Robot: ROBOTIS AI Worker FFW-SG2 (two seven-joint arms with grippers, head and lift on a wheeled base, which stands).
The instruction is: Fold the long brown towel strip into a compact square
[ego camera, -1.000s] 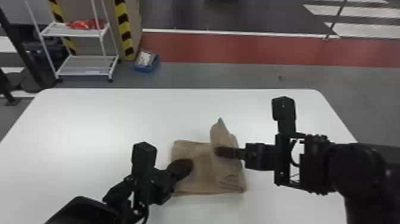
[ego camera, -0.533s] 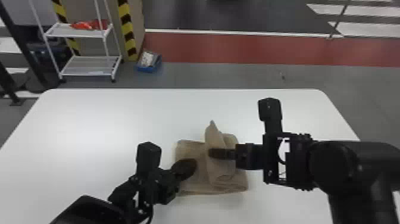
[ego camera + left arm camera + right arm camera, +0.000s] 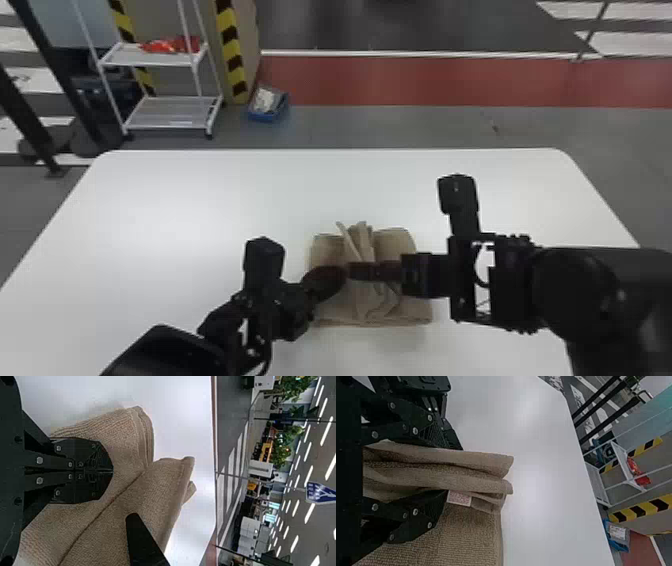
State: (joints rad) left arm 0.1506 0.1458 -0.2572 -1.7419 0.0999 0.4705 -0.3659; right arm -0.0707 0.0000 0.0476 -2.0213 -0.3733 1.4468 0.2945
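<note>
There is one white, round-cornered desk (image 3: 165, 200), one brown ribbed cloth towel (image 3: 400, 245) and one small pale, rectangular label (image 3: 459, 498). The tools count two: one black, flat-fingered left tool (image 3: 336, 278) and one black, flat-fingered right tool (image 3: 352, 270). Beyond are one white metal rack (image 3: 167, 126) with two shelves, one red bundle (image 3: 170, 46), one open blue box (image 3: 261, 118) and one blue sign with white marks (image 3: 323, 493).

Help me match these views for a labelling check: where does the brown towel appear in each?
Head view: brown towel, lower middle, on the white table.
Left wrist view: towel beneath the left end effector, whose fingers are closed.
Right wrist view: towel bunched between the right end effector's fingers.
Shared landmark: the white table.
</note>
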